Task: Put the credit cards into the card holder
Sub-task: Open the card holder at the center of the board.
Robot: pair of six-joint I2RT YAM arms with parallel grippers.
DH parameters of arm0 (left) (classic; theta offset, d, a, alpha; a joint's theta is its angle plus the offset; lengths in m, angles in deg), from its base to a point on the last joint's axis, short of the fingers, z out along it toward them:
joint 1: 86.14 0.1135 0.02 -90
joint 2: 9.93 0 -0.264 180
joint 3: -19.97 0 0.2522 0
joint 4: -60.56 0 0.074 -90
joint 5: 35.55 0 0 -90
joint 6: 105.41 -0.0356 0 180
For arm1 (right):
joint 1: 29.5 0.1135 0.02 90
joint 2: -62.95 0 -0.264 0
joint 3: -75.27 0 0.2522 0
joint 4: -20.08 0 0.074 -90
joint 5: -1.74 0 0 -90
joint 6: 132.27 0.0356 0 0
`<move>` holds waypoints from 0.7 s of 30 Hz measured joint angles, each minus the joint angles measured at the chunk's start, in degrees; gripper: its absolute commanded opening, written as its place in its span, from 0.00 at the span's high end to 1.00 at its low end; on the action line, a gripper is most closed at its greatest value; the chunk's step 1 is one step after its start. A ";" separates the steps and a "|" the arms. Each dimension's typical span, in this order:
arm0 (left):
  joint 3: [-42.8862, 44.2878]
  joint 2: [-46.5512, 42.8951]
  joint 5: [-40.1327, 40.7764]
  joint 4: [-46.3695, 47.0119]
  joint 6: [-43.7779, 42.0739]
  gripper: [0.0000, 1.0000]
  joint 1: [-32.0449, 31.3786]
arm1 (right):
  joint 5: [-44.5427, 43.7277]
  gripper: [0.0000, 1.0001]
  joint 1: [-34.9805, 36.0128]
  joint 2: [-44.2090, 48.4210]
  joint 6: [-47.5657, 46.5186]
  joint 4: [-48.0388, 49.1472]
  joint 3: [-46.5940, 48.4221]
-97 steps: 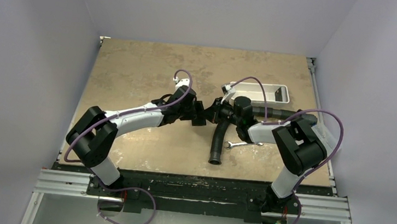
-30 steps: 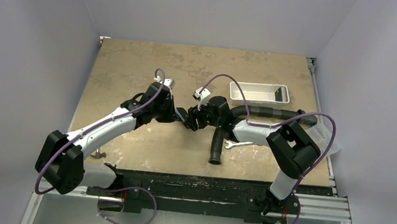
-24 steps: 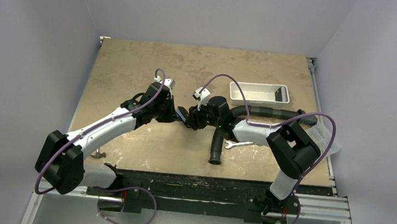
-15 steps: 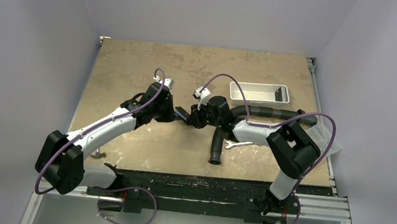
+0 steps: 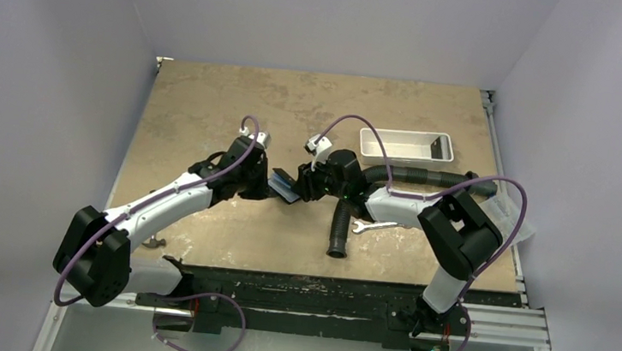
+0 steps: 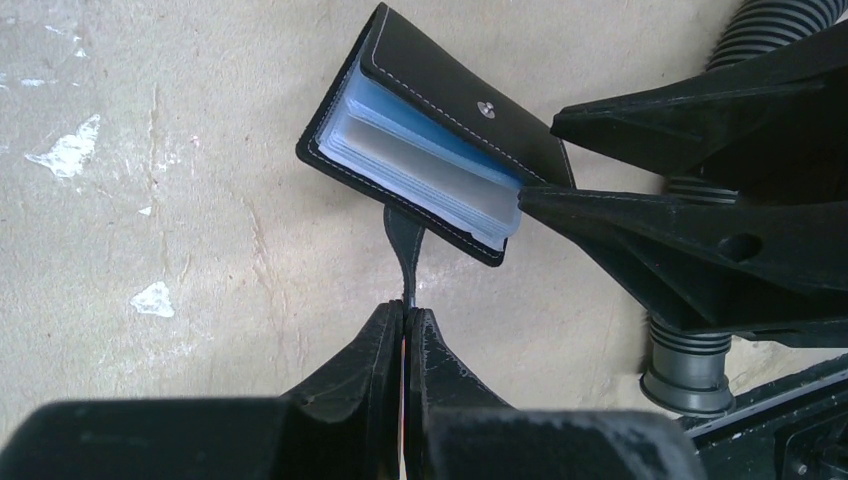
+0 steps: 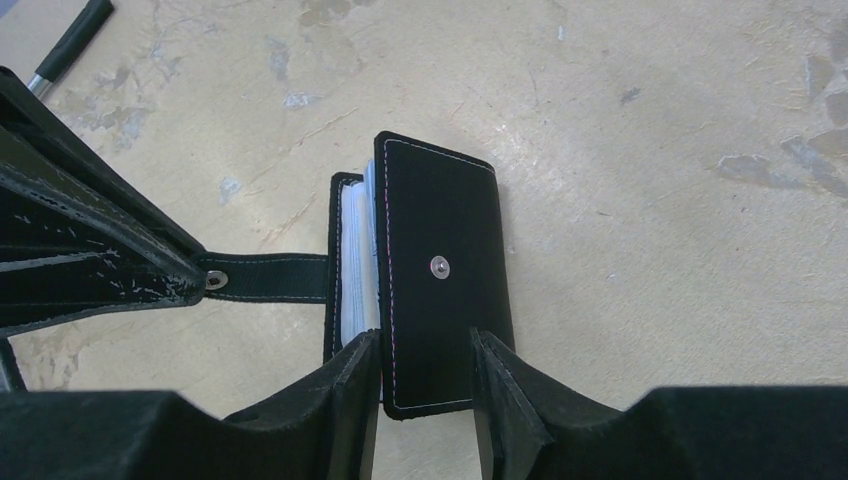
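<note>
- Holder [image 6: 440, 85] now gapes, blue sleeves [image 6: 420, 150] showing; half a second ago it looked shut.
- It is near the middle of the worktop [image 5: 212, 97], between both hands.
- Left hand [image 6: 403, 312] is pinched tight on its strap [image 6: 403, 235].
- Right hand [image 7: 425, 350] is part open, fingers astride the cover [image 7: 440, 220]; whether it clamps, I cannot tell.

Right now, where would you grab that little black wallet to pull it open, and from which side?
By the closing strap, from the left arm's side. It sticks out flat past the card holder's lower cover, thin enough to pinch, as the left gripper does. The right gripper's fingers flank the studded top cover from the opposite side.
</note>
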 measured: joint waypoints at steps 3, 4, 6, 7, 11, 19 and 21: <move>-0.31 -0.02 -0.20 -0.07 0.00 1.00 0.00 | 0.20 0.58 -0.02 0.00 0.11 -0.02 0.00; -0.31 -0.02 -0.22 -0.09 0.00 1.00 0.00 | 0.20 0.59 -0.02 0.00 0.13 -0.02 0.00; -0.31 -0.07 -0.22 -0.07 0.00 1.00 0.00 | 0.20 0.64 -0.04 0.00 0.17 -0.02 0.00; -0.33 -0.13 -0.22 -0.07 0.00 1.00 0.00 | 0.17 0.68 -0.04 0.00 0.20 -0.04 0.00; -0.48 -0.39 -0.20 -0.15 0.00 1.00 0.00 | -1.25 0.85 -0.04 0.00 0.59 -0.13 0.00; -1.81 -1.09 3.02 -2.64 0.09 1.00 0.00 | -9.86 0.82 -2.45 0.11 3.93 -0.76 0.04; -2.10 -1.40 4.42 -4.02 0.24 1.00 0.00 | -11.67 0.80 -2.86 0.11 4.33 -2.32 0.04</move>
